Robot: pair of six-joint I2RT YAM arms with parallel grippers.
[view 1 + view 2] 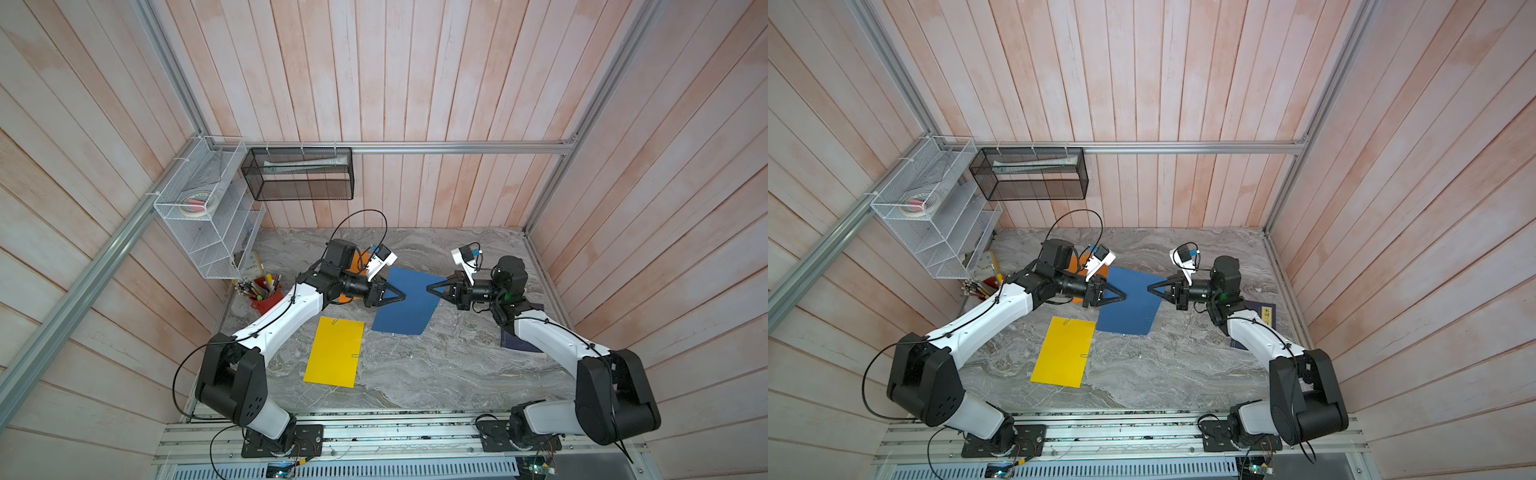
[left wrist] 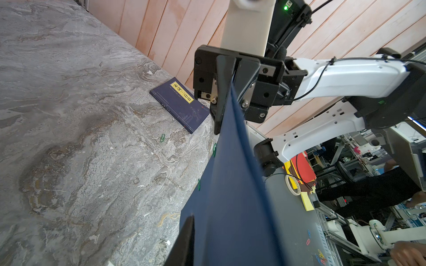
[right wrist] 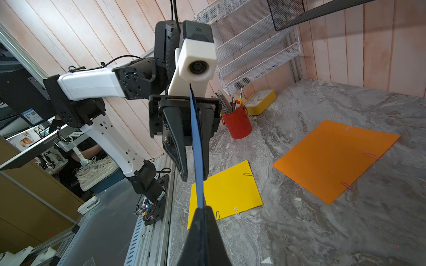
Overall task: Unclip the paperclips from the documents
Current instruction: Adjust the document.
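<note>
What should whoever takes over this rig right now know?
Right gripper: shut on the blue sheet, lifted off the marble table.
Left gripper: jaws slightly parted around its opposite edge.
Done: one green paperclip lies loose on the table near the navy book.
Left: two green clips on the blue sheet's edge; three clips each on the yellow sheet and orange sheet, both flat on the table.

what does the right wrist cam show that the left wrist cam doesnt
Right wrist only: orange sheet, yellow sheet, red pen cup, and the left tool, jaws apart around the blue sheet. Left wrist only: navy book, a loose green paperclip, and the right tool shut on the sheet. Both: the blue sheet and the marble table.
</note>
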